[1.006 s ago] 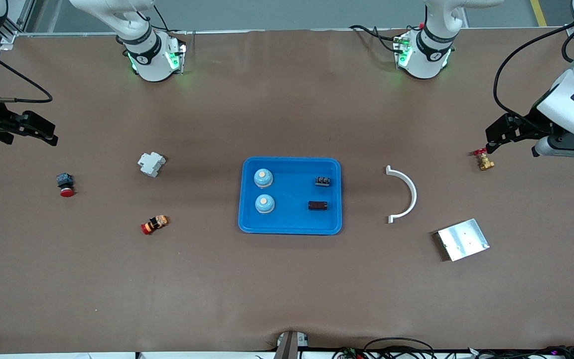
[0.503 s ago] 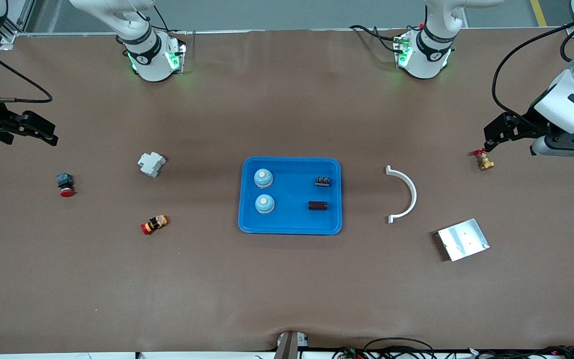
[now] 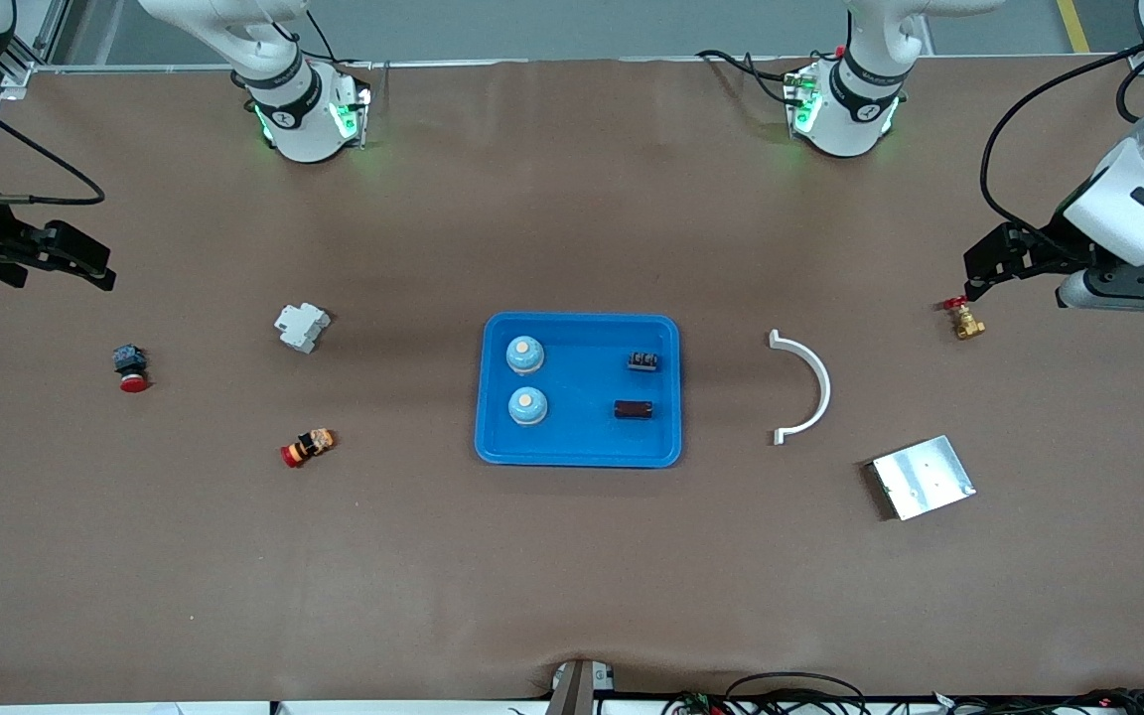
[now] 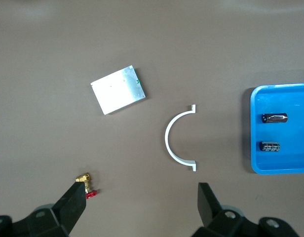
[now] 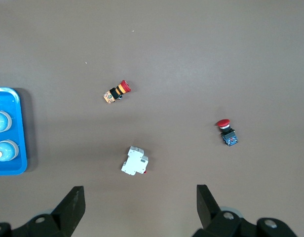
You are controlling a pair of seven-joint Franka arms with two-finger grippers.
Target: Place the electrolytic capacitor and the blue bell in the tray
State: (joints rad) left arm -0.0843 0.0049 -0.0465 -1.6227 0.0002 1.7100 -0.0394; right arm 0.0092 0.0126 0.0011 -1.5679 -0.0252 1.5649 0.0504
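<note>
— Tray [image 3: 578, 449] spotted?
— Bright blue, mid-table, between the two arms' ends. Four pieces inside. Two blue bells [image 3: 525, 354], one nearer the front camera than the other [image 3: 527, 405], both toward the right arm's end of the tray. Two electrolytic capacitors toward the left arm's end: a ribbed dark one [image 3: 643, 360], and a dark cylinder [image 3: 634, 408] lying on its side, nearer the camera.
— Touching each other?
— No. Each apart from the rest, all clear of the rim.
— Left gripper [image 3: 977, 277]?
— Up in the air at the left arm's end of the table, just over a small brass valve with a red handle [image 3: 963, 318]. Jaws spread wide, nothing between them; same in the left wrist view [image 4: 142, 207], with the valve [image 4: 86, 181] by one fingertip.
— Right gripper [image 3: 95, 266]?
— Parked high at the right arm's end, waiting. Fingers [image 5: 73, 207] parted, empty.
— Anything else on the table?
— Toward the left arm's end: a white half-ring bracket [image 3: 805, 385] near the tray, and a silver metal plate [image 3: 923, 477] nearer the camera. Toward the right arm's end: a white circuit breaker [image 3: 302, 326], a red push button with a dark body [image 3: 130, 367], and a red-capped button with an orange and black body [image 3: 307, 447] lying on its side, nearest the camera of the three.
</note>
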